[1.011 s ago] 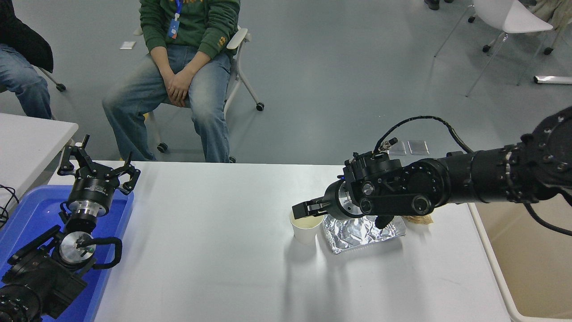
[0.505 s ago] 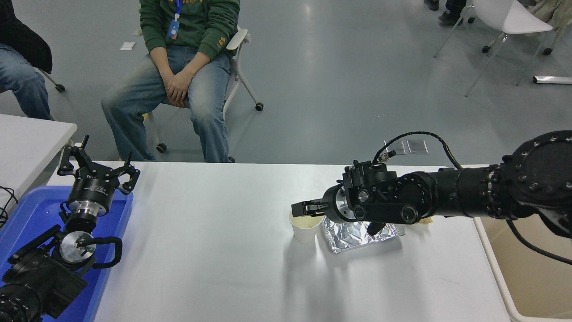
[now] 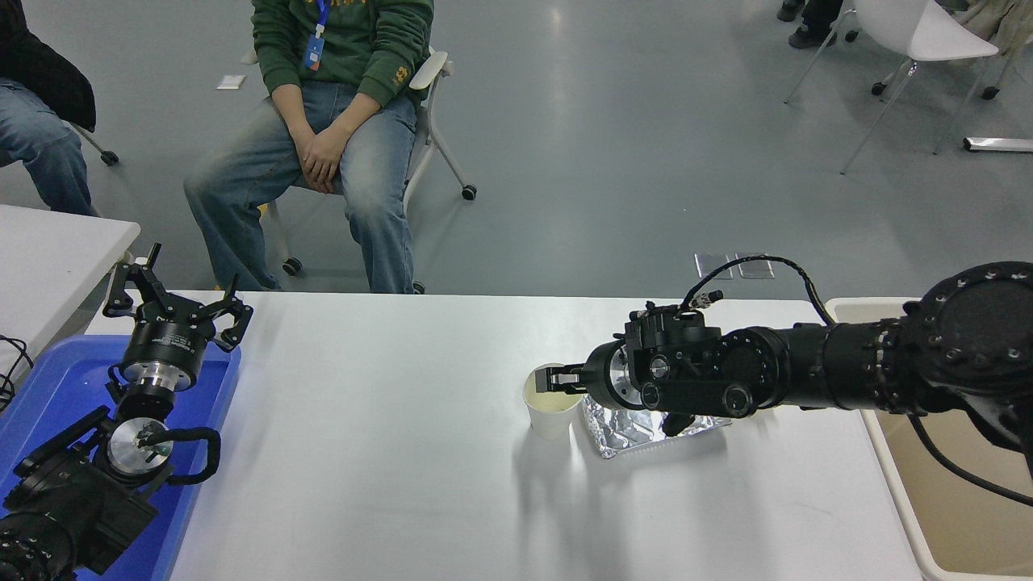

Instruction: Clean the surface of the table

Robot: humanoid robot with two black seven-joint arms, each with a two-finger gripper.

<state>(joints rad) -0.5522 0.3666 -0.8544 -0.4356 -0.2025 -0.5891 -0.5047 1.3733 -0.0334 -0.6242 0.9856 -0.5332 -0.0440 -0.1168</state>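
Head view gives you the table surface, a wide, plain white matte top that fills the lower half of the picture, its long axis running left to right and its far edge parallel to the grey glossy floor behind it. Take the paper cup as your landmark: it stands upright a little right of the surface's middle, cream-coloured and round, mouth open to the top. Just right of the cup, touching or nearly so, you see a crumpled silver foil tray, shiny and creased. Your right gripper reaches in sideways from the right, over the foil, its black fingertips at the cup's rim on the cup's right side; you cannot tell whether they pinch the rim or only touch it. Far left of the cup, your left gripper is parked with its fingers spread wide, above a blue plastic tray. Far right of the cup a beige bin sits beside the surface's end. Beyond the cup, past the far edge, a person in jeans sits on a wheeled chair.
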